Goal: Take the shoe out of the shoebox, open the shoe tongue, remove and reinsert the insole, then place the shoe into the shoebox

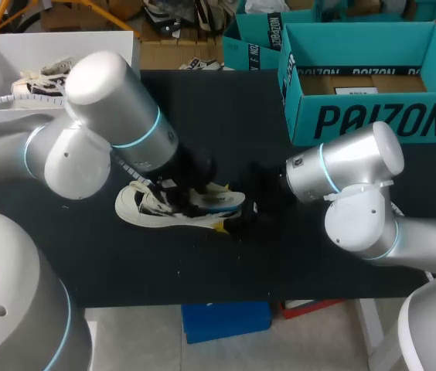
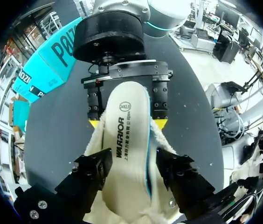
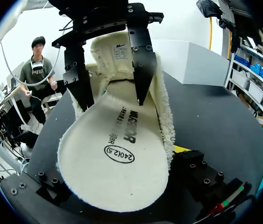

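— What is held by the right gripper?
— The shoe is clamped by it at the heel. In the left wrist view both yellow tips are pressed against the fleecy rim, one from each side, set about as wide as the heel.

— And the left gripper?
— It is placed over the shoe's mouth, astride the insole. Whether anything is gripped there cannot be told.

— How is the shoe to be described?
— A cream body with dark markings on its side and a thick fleece lining is seen. It is laid on the black table, a little left of the middle of the head view's frame, toe toward the left, outside the shoebox.

— And the insole?
— It is pale cream with a blue edge, printed in black, with an oval stamp near its heel end. Its front part is tucked into the shoe. Its heel end is raised out past the heel rim, above the right gripper.

— What else is found around it?
— The teal shoebox is set open at the upper right of the frame, well apart from the shoe. A white box with other shoes in it is seen at the upper left.

— What is blocked?
— In the head view the shoe's middle is covered by the left arm. In the right wrist view one side of the right gripper is hidden under the insole.
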Robot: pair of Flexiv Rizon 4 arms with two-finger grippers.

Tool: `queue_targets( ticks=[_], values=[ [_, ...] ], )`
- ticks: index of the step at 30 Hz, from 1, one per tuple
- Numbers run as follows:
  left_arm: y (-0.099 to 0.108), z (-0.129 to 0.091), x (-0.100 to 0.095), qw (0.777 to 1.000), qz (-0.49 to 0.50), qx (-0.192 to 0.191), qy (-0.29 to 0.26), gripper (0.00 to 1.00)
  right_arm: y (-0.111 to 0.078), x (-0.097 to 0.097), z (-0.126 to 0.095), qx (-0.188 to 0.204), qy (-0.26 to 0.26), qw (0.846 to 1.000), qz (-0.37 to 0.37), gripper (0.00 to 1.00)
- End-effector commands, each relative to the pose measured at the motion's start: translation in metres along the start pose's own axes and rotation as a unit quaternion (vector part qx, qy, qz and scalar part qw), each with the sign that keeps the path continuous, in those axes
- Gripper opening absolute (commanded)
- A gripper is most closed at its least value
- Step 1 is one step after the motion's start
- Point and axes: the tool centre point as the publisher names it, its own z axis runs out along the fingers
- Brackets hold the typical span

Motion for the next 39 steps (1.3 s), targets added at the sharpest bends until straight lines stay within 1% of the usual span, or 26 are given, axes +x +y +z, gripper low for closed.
queue_targets(
  ticks=[1, 8, 13, 15, 24, 26, 27, 28, 33, 39],
  values=[
    [-0.005, 0.008, 0.002, 1.000, 0.003, -0.002, -0.009, 0.55, -0.001, -0.002, 0.001, -0.001, 0.000, 1.000, 0.001, 0.00],
    [-0.017, 0.015, -0.003, 0.999, 0.021, -0.009, -0.031, 0.53, -0.001, -0.002, 0.001, -0.001, 0.000, 1.000, 0.001, 0.00],
    [-0.023, 0.017, -0.009, 0.999, 0.026, -0.008, -0.042, 0.54, -0.001, -0.002, 0.001, -0.001, 0.000, 1.000, 0.001, 0.00],
    [-0.025, 0.017, -0.010, 0.999, 0.027, -0.009, -0.046, 0.55, -0.001, -0.002, 0.001, -0.001, 0.000, 1.000, 0.001, 0.00],
    [-0.031, 0.019, -0.018, 0.998, 0.030, -0.011, -0.059, 0.54, -0.001, -0.002, 0.001, -0.001, 0.000, 1.000, 0.001, 0.00],
    [-0.031, 0.018, -0.019, 0.998, 0.030, -0.010, -0.061, 0.48, -0.001, -0.002, 0.001, -0.001, 0.000, 1.000, 0.001, 0.00],
    [-0.032, 0.018, -0.019, 0.998, 0.030, -0.010, -0.062, 0.35, -0.001, -0.002, 0.001, -0.001, 0.000, 1.000, 0.001, 0.00],
    [-0.032, 0.017, -0.020, 0.998, 0.027, -0.011, -0.064, 0.00, -0.001, -0.002, 0.001, -0.001, 0.000, 1.000, 0.001, 0.00],
    [-0.029, 0.004, -0.017, 0.998, 0.021, -0.003, -0.060, 0.00, -0.001, -0.002, 0.001, -0.001, 0.000, 1.000, 0.001, 0.00],
    [-0.019, -0.024, -0.004, 0.998, 0.011, 0.011, -0.053, 0.00, -0.001, -0.002, 0.001, -0.001, 0.000, 1.000, 0.001, 0.00]
  ],
)
